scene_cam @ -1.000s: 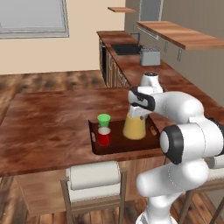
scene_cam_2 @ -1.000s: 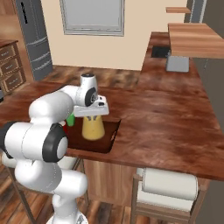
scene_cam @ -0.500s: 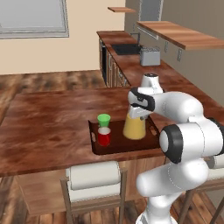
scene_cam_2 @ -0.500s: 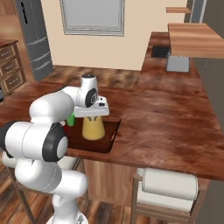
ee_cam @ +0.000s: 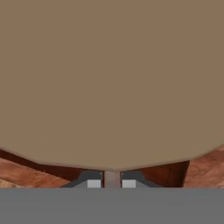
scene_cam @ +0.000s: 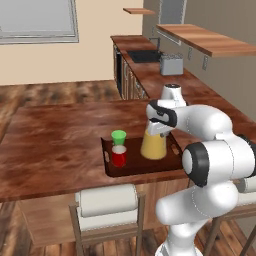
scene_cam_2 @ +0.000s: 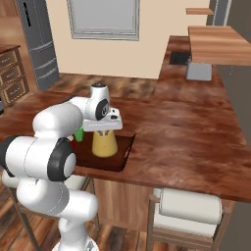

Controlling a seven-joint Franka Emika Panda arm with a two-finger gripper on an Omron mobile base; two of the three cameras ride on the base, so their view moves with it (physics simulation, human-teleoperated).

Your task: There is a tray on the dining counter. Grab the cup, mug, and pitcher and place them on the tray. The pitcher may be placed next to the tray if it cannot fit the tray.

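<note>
Glass pitcher (scene_cam: pixel 153 145) just below closed end effector (scene_cam: pixel 157 133).

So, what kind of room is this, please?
Most likely a home kitchen with a dining area. There is a broad wooden dining counter with stools under it, a black sink set in the far countertop, a toaster beside it, and a tall grey fridge.
</note>
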